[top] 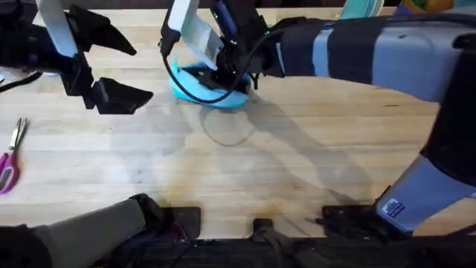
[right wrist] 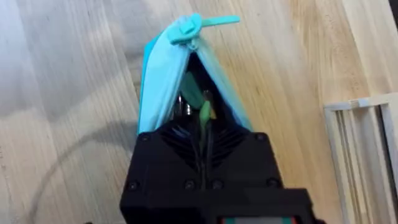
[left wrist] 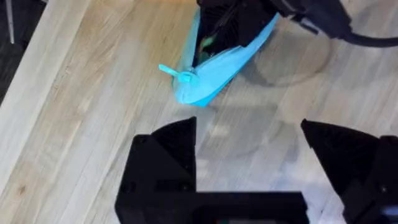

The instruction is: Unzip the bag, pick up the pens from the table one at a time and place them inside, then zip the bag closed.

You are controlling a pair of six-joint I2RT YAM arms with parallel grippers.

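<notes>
**Evidently mid-insertion: a pen going into the open pouch**

Evidently the step in hand is the placing of a pen, not the zipping. The soft turquoise-blue pencil pouch lies on the far middle of the pale wooden butcher-block table, its zip parted into a wide mouth. The right gripper is pushed nose-first into that mouth, and a slim light-green pen shows just ahead of its fingertips, already within the pouch walls. The fingers look drawn close together about the pen's end, though whether they actually clamp it or have just let it go I cannot tell, since the pouch fabric hides the contact. The small teal pull tab sticks out at the pouch's far closed end, away from the gripper.

The right arm reaches from its base at the near right, across the middle, wrist tipped down into the bag. The left gripper hangs above the table to the left of the pouch, well apart from it, fingers spread wide and holding nothing. Pink-handled scissors lie at the far left edge.

The next move, as I judge it, calls for releasing the pen fully inside and drawing the right gripper straight back out without dragging the pouch; then the tab must be caught to close the zip.
</notes>
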